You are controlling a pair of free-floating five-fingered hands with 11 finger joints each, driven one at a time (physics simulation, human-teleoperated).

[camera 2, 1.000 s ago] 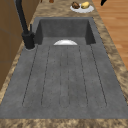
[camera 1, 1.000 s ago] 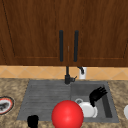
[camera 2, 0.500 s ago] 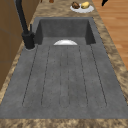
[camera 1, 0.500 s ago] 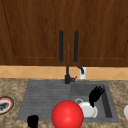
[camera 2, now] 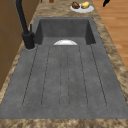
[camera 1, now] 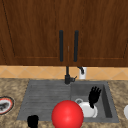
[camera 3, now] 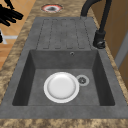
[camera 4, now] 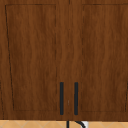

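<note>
Above sink basin [camera 1: 106, 100], right hand [camera 1: 94, 96], fingers [camera 1: 96, 90] spread straight; white plate [camera 1: 87, 109] just below, apart.

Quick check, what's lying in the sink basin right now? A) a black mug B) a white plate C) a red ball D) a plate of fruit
B: the white plate lies flat on the floor of the sink basin, beside the drain, seen in the right side view.
</note>
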